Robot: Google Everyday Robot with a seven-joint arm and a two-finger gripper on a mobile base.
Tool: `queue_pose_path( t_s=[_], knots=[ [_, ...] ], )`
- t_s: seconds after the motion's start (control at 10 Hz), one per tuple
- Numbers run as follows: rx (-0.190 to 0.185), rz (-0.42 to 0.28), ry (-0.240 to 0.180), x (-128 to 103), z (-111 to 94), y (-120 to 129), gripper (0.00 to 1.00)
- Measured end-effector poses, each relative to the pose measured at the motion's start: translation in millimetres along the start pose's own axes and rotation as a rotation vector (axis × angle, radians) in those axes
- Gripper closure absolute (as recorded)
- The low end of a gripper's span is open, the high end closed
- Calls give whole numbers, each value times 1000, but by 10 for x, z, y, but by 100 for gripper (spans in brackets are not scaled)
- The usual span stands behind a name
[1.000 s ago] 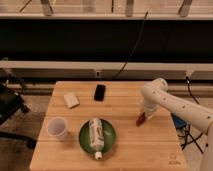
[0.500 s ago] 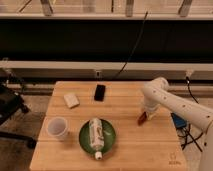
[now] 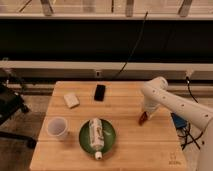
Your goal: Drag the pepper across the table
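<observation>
From where I stand, one table (image 3: 125, 107) carries five things: one pepper (image 3: 143, 118) near its right edge, one black phone (image 3: 100, 92), one pale block (image 3: 71, 100), one white cup (image 3: 57, 128), and one green plate (image 3: 111, 140) bearing one white bottle (image 3: 96, 137). The single gripper (image 3: 145, 114) points down right at the pepper, touching it.

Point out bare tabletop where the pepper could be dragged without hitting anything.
The gripper sits at the pepper, near the table's right edge. Bare wood: the near-right corner, and the strip between the black phone and the pepper. Crowded on the left: green plate with white bottle, cup, pale block.
</observation>
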Motion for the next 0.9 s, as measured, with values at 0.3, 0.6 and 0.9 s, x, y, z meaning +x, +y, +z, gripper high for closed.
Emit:
queue_pose_path(
  t_s=[0.3,0.6,0.9],
  knots=[
    [-9,-26,10,22,3,-5,97],
    [-20,-52,20,35,4,-18,97],
    [-31,-76,29,44,8,-23,97]
  ],
)
